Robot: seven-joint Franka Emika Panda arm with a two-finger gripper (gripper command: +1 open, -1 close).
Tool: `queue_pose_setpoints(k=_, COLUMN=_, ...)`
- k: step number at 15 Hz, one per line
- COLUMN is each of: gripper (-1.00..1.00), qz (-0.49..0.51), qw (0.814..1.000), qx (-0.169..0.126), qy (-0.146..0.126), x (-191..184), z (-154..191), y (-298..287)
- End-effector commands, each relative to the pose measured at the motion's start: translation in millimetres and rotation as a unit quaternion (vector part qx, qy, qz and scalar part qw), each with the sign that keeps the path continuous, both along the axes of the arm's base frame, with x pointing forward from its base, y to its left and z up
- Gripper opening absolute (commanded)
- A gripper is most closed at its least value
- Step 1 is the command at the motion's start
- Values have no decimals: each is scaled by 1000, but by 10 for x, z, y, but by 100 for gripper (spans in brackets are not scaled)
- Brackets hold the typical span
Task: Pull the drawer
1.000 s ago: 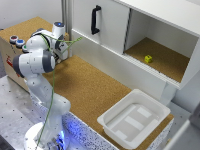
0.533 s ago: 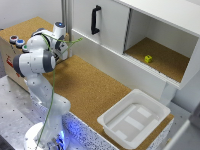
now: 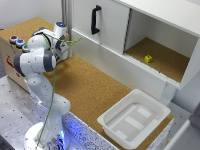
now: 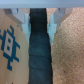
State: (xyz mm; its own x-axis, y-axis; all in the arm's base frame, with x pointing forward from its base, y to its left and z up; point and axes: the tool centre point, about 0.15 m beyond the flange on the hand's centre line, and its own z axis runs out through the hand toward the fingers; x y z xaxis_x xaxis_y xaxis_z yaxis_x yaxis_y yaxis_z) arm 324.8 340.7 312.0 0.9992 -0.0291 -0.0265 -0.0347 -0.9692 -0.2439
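**A:** Cork board [image 3: 95, 92] covers the work surface from the upper left of the exterior view to the lower right, where a white bin [image 3: 134, 118] is set. Where is the drawer to be found?

**B:** The drawer is judged to be in the wooden box at the left; the white front with a black handle [image 3: 94, 19] at the upper middle is a sliding door. An open compartment [image 3: 160, 55] holding a small yellow object [image 3: 148, 59] lies to its right.

**A:** And the gripper?

**B:** The gripper [image 3: 64, 49] is seen at the upper left, at the drawer's handle. In the wrist view a dark object is shown between two pale fingers [image 4: 20, 19], so it is taken as closed, with something held.

**A:** How should the step be done well?

**B:** The jaws should be kept closed on the handle, and the pull kept straight out from the front.
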Motion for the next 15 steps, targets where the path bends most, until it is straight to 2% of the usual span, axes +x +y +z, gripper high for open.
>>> queue_pose_setpoints(k=1, gripper=-100, qz=-6, qw=998, qx=-2, qy=57, x=182, z=-275, y=-370)
queue_pose_setpoints(k=15, gripper=-100, qz=-43, qw=997, qx=-20, qy=63, x=236, z=-462, y=-1074)
